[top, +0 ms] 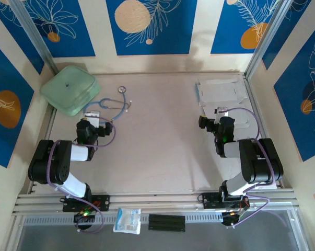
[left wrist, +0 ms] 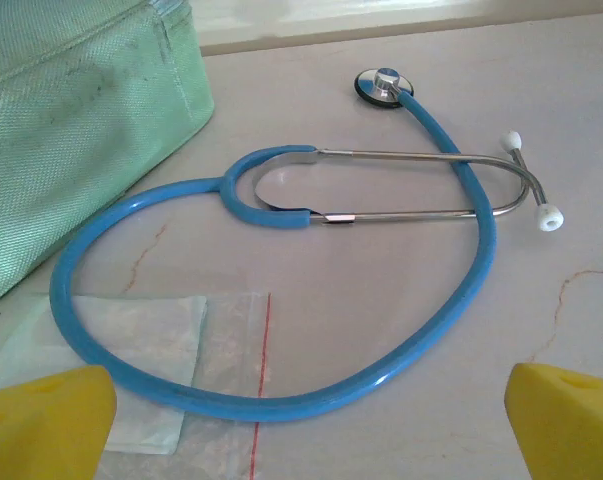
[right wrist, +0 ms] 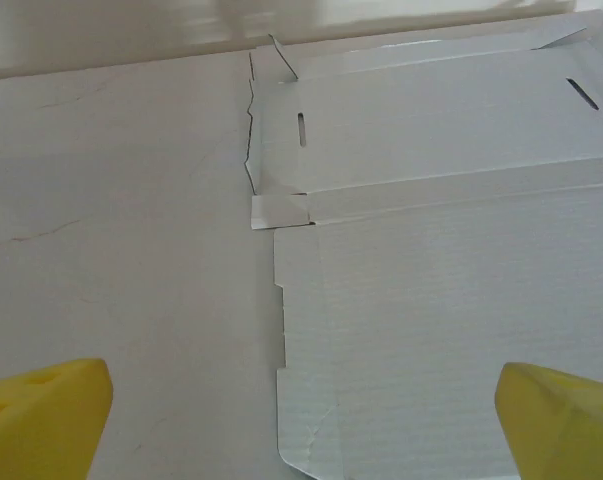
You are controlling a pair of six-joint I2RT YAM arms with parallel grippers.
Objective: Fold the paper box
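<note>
Right gripper [right wrist: 301,428], released and spread wide, is facing the unfolded paper box [right wrist: 451,300] lying flat just ahead, well apart from the left arm [top: 58,163].

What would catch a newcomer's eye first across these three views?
The bright blue stethoscope lies looped at the far left of the table, next to the pale green case. At the far right, the paper box lies flat and unfolded, white face up. The open right hand is poised just short of it.
</note>
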